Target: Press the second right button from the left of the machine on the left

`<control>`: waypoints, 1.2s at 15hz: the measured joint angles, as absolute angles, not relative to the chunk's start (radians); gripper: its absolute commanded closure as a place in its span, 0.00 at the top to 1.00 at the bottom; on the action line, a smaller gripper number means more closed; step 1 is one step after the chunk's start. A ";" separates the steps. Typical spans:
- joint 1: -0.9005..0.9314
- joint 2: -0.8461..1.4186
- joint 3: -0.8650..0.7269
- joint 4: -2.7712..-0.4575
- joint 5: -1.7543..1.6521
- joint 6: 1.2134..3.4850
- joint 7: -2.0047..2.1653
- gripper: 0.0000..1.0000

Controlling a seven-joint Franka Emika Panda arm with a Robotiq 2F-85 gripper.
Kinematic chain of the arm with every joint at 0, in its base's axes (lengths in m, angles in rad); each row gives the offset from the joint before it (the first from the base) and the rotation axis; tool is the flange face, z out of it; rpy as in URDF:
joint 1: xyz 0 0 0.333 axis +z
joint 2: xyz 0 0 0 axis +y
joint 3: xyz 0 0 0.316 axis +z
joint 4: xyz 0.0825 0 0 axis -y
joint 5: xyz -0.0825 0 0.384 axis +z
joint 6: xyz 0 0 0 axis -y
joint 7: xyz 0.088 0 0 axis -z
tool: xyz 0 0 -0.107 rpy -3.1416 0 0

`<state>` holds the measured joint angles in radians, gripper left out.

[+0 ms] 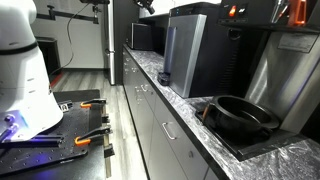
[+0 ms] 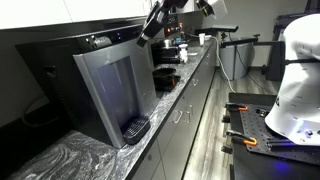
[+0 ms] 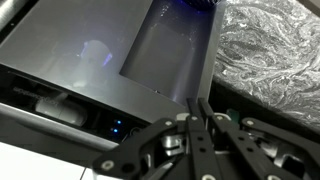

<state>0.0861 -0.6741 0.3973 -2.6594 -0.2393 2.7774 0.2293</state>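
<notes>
A tall, dark boxy machine with a large flat grey-silver front panel (image 1: pixel 185 55) (image 2: pixel 115 85) stands on a dark, white-veined marble countertop (image 1: pixel 172 97) (image 2: pixel 60 160), right of centre in one exterior view and left of centre in the other. In the wrist view the black robot gripper (image 3: pixel 200 104) rises from the bottom edge above the machine's top (image 3: pixel 130 50), its fingers pressed together and pinching nothing. In an exterior view the gripper (image 2: pixel 148 30) hangs near the machine's upper right corner. Grey cabinet fronts (image 1: pixel 150 120) run below the counter. A round black pan (image 1: pixel 240 115) sits at the lower right.
</notes>
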 measured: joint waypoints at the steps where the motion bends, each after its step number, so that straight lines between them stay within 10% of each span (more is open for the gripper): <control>1: 0.066 -0.676 0.413 -2.660 -0.243 2.793 0.241 0.00; 18: -0.112 -0.474 0.464 -2.571 -0.272 3.089 0.216 0.00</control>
<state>-0.1124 -0.4736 0.4640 -2.5707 -0.2722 3.0892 0.2157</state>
